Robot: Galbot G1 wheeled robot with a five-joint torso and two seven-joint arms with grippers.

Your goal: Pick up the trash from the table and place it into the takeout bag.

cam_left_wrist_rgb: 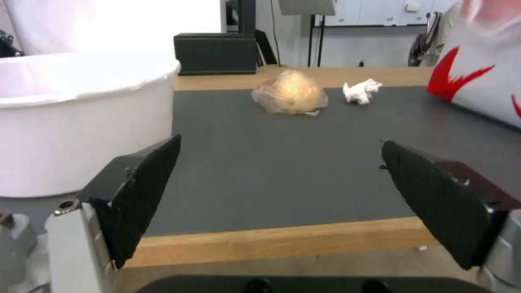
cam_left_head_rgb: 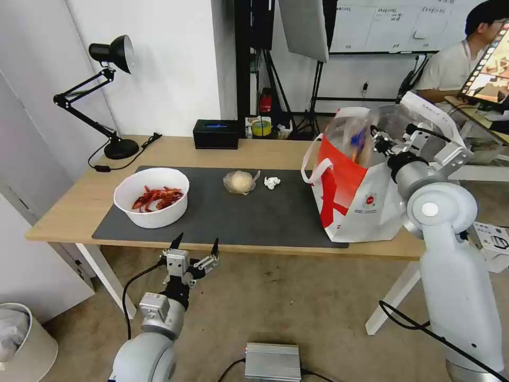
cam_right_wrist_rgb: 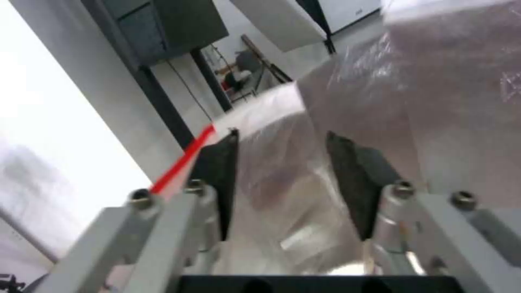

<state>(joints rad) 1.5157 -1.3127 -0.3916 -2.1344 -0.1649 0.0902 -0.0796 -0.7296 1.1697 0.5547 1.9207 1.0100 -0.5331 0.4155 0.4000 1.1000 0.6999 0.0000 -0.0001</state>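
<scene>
Right gripper (cam_left_head_rgb: 371,139) is up at the mouth of the takeout bag (cam_left_head_rgb: 360,204), which stands on the right end of the table (cam_left_head_rgb: 74,199), partly on the grey mat (cam_left_head_rgb: 254,212). Blurred clear plastic with a bit of blue sits at the bag's mouth by the gripper. In the right wrist view the fingers (cam_right_wrist_rgb: 220,162) stand a little apart with filmy clear plastic between them; cannot tell if they grip it.

Left gripper (cam_left_head_rgb: 195,248) hangs low just off the table's near edge, below the bowl (cam_left_head_rgb: 152,196), fingers spread wide, holding nothing.

The white bowl of red shells sits on the mat's left end. Clear bag with a beige lump (cam_left_head_rgb: 239,182) lies mid-mat, crumpled tissue (cam_left_head_rgb: 272,182) just beside it toward the takeout bag. A black box (cam_left_head_rgb: 216,133) sits at the table's far edge, a desk lamp (cam_left_head_rgb: 108,101) on the far left corner.
</scene>
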